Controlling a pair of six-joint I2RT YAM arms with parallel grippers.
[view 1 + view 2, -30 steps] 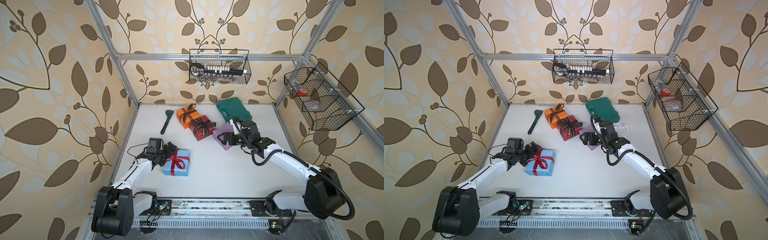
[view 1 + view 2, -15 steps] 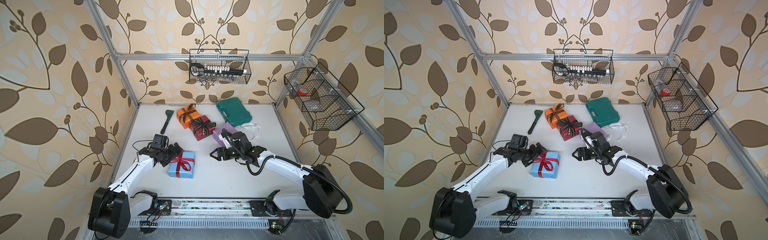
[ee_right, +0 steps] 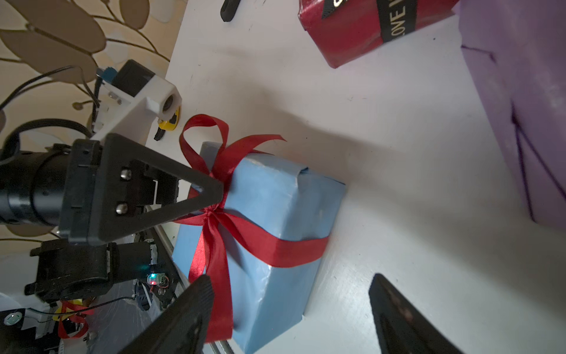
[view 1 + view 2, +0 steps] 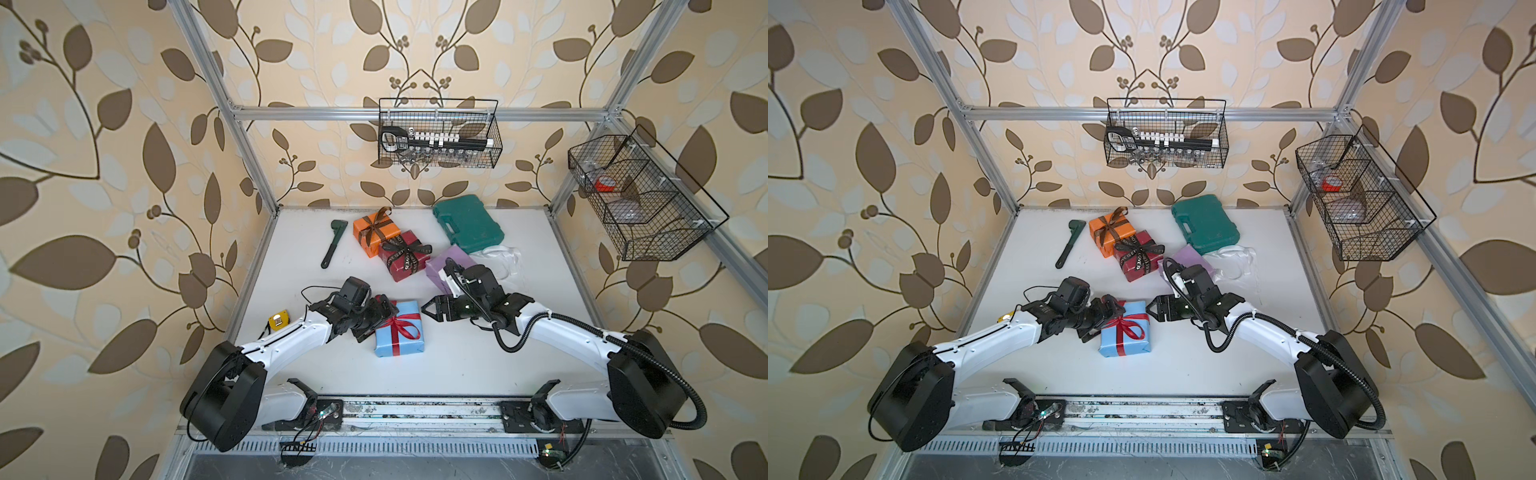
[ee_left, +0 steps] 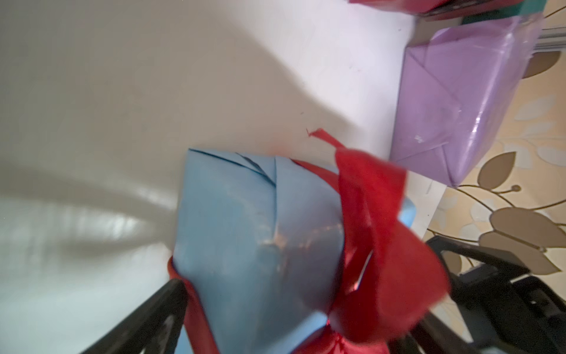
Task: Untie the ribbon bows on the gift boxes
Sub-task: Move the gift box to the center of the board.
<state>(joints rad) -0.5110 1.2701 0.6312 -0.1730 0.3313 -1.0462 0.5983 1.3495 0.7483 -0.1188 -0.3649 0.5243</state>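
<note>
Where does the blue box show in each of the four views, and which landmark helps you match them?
Top view: blue box just below the picture's centre.
Top view: blue box just below centre, slightly left.
Left wrist: blue box close up, filling the middle.
Right wrist: blue box left of centre, partly hidden by the left gripper.
Landmark: lilac box, near it but apart in all four.

Bright, soft-shadowed scene; left wrist view smears the red bow [image 5: 392, 239].
</note>
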